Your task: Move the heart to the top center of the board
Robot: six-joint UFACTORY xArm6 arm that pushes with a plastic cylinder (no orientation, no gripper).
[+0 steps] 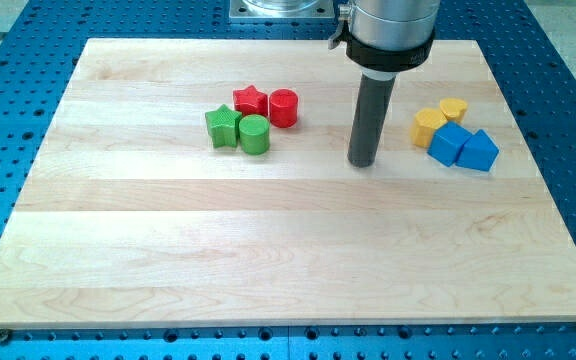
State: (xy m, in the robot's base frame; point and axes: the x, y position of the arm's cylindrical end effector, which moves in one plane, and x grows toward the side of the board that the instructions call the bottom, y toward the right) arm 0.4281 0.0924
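camera view: my tip (363, 163) bare, touching nothing, between green cylinder (254, 134) and yellow heart (428, 127)

One pale wooden board (168, 260) carries eight small coloured blocks in all: two red, two green, two yellow and two blue. By shape, the red pair is one red star block (250, 100) and one red cylinder block (283, 107), the green pair is one green star block (223, 126) and one green cylinder block (254, 134), and the yellow pair is one yellow heart-like block (454, 109) and one yellow many-sided block (429, 127). The blue pair is one blue cube-like block (449, 144) and one blue wedge-shaped block (479, 152), and one dark rod stands on the board, ending in my tip (362, 163).
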